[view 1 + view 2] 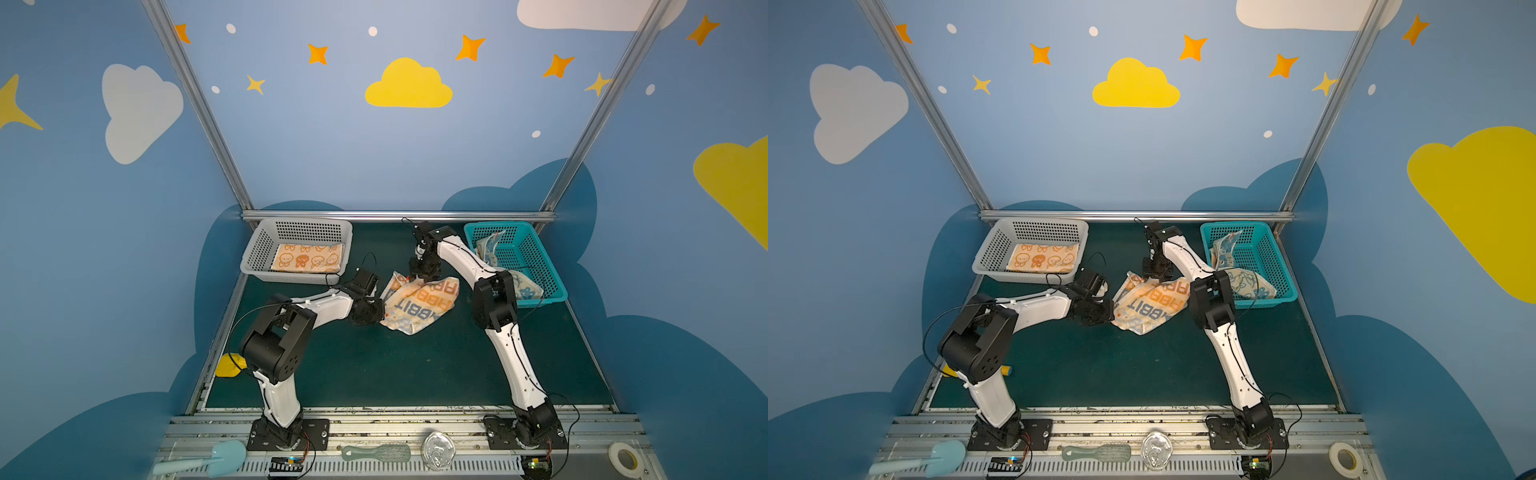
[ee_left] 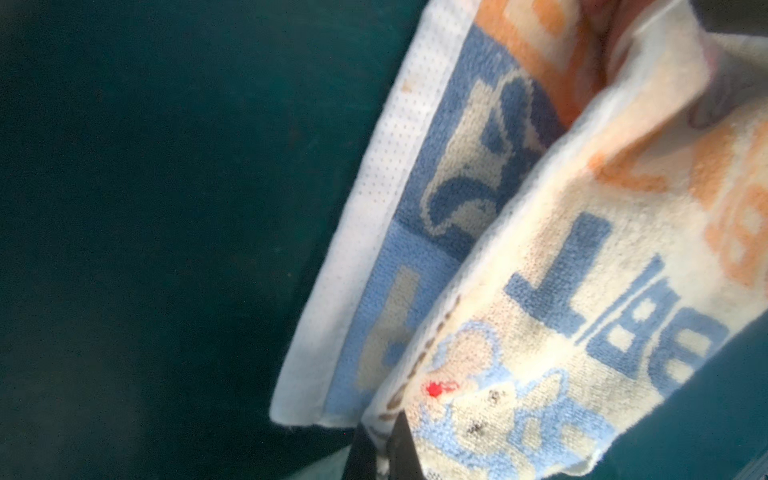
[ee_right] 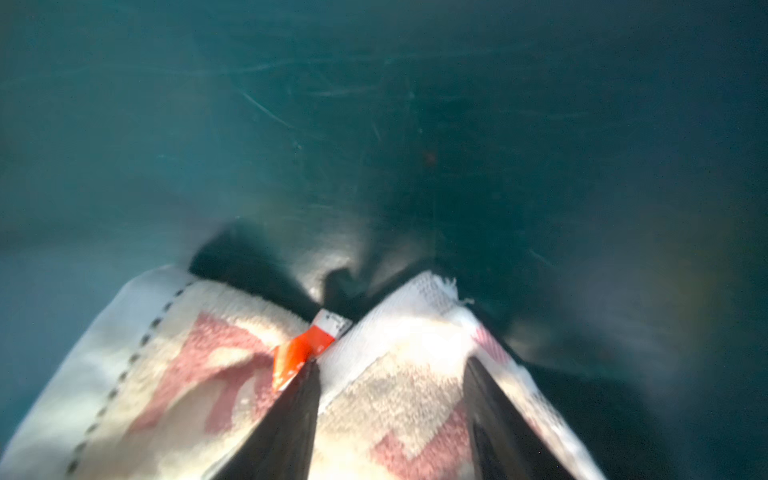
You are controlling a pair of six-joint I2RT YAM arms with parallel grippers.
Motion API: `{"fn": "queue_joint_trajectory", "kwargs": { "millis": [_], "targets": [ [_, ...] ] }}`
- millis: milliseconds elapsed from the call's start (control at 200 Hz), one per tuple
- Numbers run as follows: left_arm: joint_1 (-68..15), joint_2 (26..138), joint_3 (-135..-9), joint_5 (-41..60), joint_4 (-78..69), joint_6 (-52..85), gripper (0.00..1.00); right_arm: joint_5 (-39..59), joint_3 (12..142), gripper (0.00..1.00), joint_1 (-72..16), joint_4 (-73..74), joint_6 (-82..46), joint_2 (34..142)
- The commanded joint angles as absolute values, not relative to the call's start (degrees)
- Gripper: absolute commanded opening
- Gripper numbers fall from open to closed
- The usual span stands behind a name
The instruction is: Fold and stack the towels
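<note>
The orange-blue "RABBIT" towel lies crumpled on the green mat in both top views. My left gripper is shut on its left edge, and a thin cloth fold shows between the black fingers. My right gripper stands over the towel's far corner with its jaws apart. Cloth lies between its fingers, beside an orange tag. An orange-bunny towel lies flat and folded in the grey basket. A blue-cream towel lies crumpled in the teal basket.
The grey basket stands at the back left and the teal basket at the back right. A yellow object lies at the mat's left edge. On the front rail are a light-blue scoop, a brush, a clear lid and a tape roll.
</note>
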State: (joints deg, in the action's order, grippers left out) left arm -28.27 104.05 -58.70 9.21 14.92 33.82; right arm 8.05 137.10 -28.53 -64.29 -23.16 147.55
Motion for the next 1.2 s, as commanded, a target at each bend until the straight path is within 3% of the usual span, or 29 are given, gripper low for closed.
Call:
{"fn": "queue_joint_trajectory", "kwargs": {
  "millis": [0, 145, 446, 586, 751, 1011, 1196],
  "targets": [
    [-28.3, 104.9, -57.7, 8.9, 15.8, 33.1, 0.03, 8.3, 138.1, 0.53, -28.4, -64.8, -23.4, 149.4],
    [-28.4, 105.2, -57.6, 9.1, 15.6, 33.2, 0.03, 3.0, 137.0, 0.40, -29.1, -66.1, -23.2, 150.3],
    [-28.3, 105.2, -57.6, 9.1, 15.6, 33.2, 0.03, 2.2, 137.1, 0.08, -28.6, -66.6, -24.1, 150.3],
    [-28.3, 105.2, -57.7, 8.8, 16.0, 33.0, 0.03, 2.6, 137.2, 0.00, -28.1, -66.0, -23.3, 150.2],
    [-28.3, 104.7, -57.8, 8.4, 16.6, 32.7, 0.03, 2.7, 137.8, 0.00, -27.8, -66.0, -23.7, 149.9],
    [-28.4, 105.1, -57.9, 8.5, 16.3, 32.7, 0.03, 5.3, 137.9, 0.28, -27.3, -63.8, -24.6, 147.5],
    [-28.5, 105.2, -57.8, 8.7, 16.2, 32.7, 0.03, 4.9, 138.0, 0.37, -27.4, -62.0, -23.9, 148.1]
  ]
}}
